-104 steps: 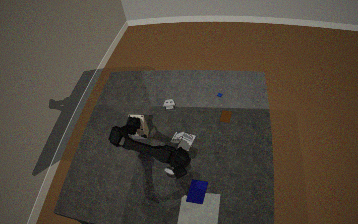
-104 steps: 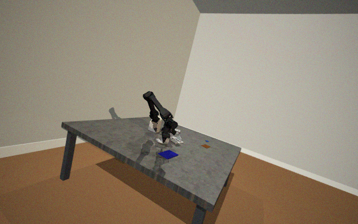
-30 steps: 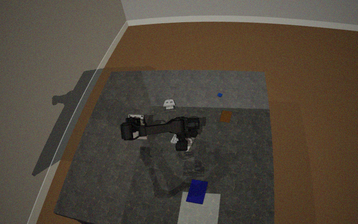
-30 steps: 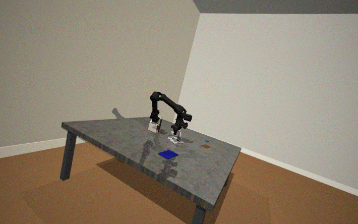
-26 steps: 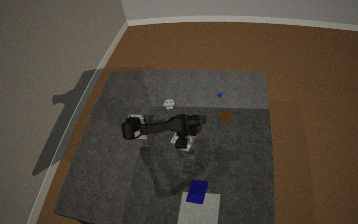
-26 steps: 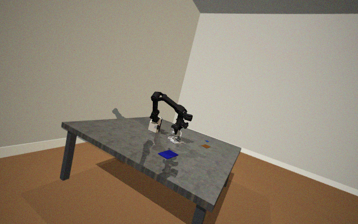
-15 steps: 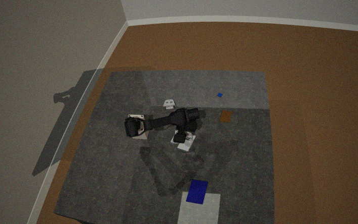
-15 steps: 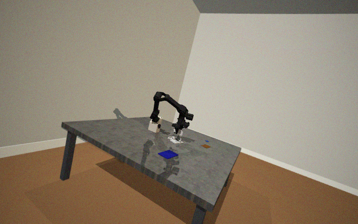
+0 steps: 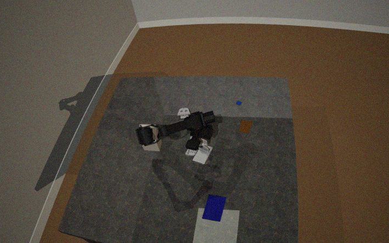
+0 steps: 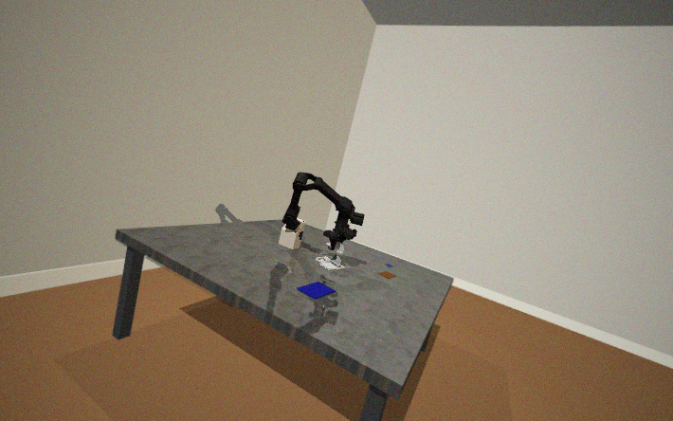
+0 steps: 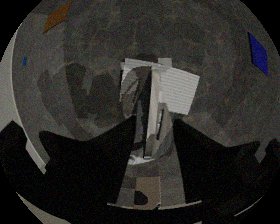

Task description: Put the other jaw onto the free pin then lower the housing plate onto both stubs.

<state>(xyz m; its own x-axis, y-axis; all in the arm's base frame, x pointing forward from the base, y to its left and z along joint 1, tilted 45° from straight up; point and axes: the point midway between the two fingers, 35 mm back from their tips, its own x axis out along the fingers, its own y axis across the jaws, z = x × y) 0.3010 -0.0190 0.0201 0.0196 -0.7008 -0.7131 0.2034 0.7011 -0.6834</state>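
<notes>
The white base (image 9: pixel 201 157) (image 10: pixel 330 265) (image 11: pixel 183 92) stands on the grey table, its flat end showing beside the arm. The jaw on its pin is a curved grey-white piece (image 11: pixel 129 95) in the wrist view, left of the held one. My gripper (image 11: pixel 155 121) is shut on the other white jaw (image 11: pixel 153 107), seen nearly edge-on over the base. Whether it touches the base or its teeth meet the other jaw cannot be told. The free pin is hidden. The white housing plate (image 9: pixel 183 111) with two small holes lies apart, behind the arm in the top view.
A blue square (image 9: pixel 214 208) (image 10: pixel 316 289) (image 11: pixel 258 54), an orange-brown tile (image 9: pixel 245 126) (image 10: pixel 387 275) (image 11: pixel 57 18) and a small blue piece (image 9: pixel 239 103) (image 10: pixel 389 265) (image 11: pixel 24 61) lie around the base. A cream block (image 9: pixel 151 147) (image 10: pixel 290 238) (image 11: pixel 150 187) stands at the arm's foot.
</notes>
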